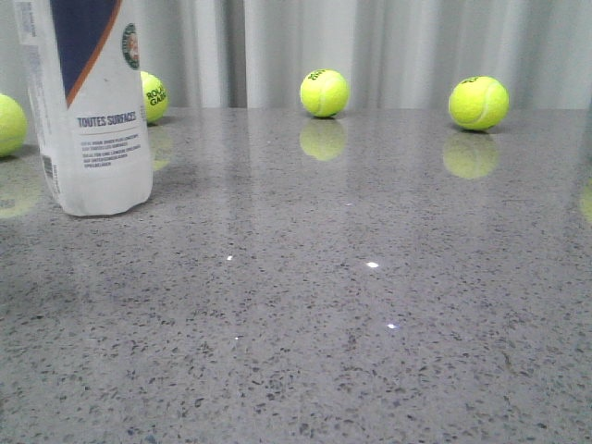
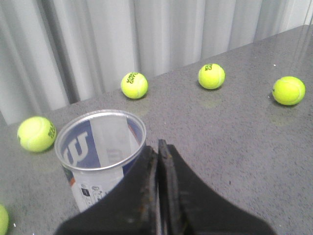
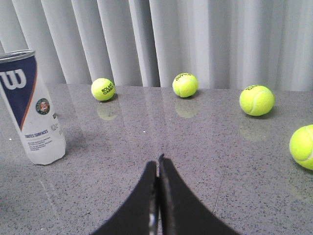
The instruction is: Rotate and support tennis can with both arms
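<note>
Tennis can standing upright on the grey speckled table, long axis vertical, open silver-rimmed mouth up, closed base down on the surface. Navy panel with the white W and the orange stripe up near the top, round emblem beside it. Sits just ahead of the left gripper, almost touching but not held; well off to the left of the right gripper, far side of a bare stretch of table.

Both grippers clamped closed on nothing, fingers pressed together with only a thin seam between.

Tennis balls scattered along the back edge by the grey curtain: one tucked right behind the can, two more further along ahead of the right gripper, another out past the can's left.
</note>
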